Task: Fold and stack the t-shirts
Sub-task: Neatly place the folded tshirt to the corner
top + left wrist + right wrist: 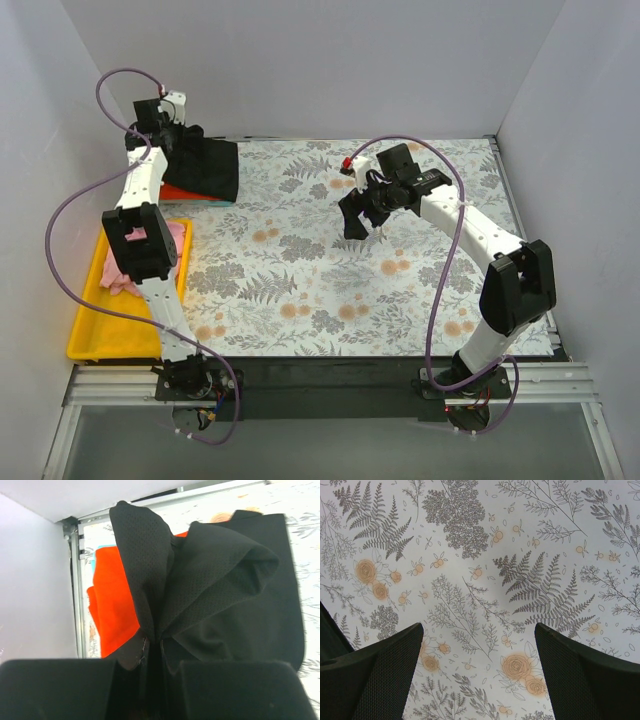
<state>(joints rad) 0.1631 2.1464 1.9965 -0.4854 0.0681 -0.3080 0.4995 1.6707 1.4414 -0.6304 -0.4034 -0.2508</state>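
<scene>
Left gripper (pixel 152 661), stretched to the far left corner of the table, is pressed together on a bunched fold of the black t-shirt (pixel 220 590). The cloth rises from between the fingers in two gathered lobes, and the rest drapes down over the corner. Under it lies the red-orange t-shirt (pixel 112 600), flat, its edge showing on one side. A sliver of the teal t-shirt (pixel 103 546) shows at its far edge.

Right gripper (pixel 479 630) hangs above the middle of the floral table cloth (pixel 470 555), fingers spread wide, with only the printed cloth seen between them.

At the near left, the pink t-shirt (pixel 122 278) lies crumpled in a yellow tray (pixel 90 335), partly hidden by the left arm.
</scene>
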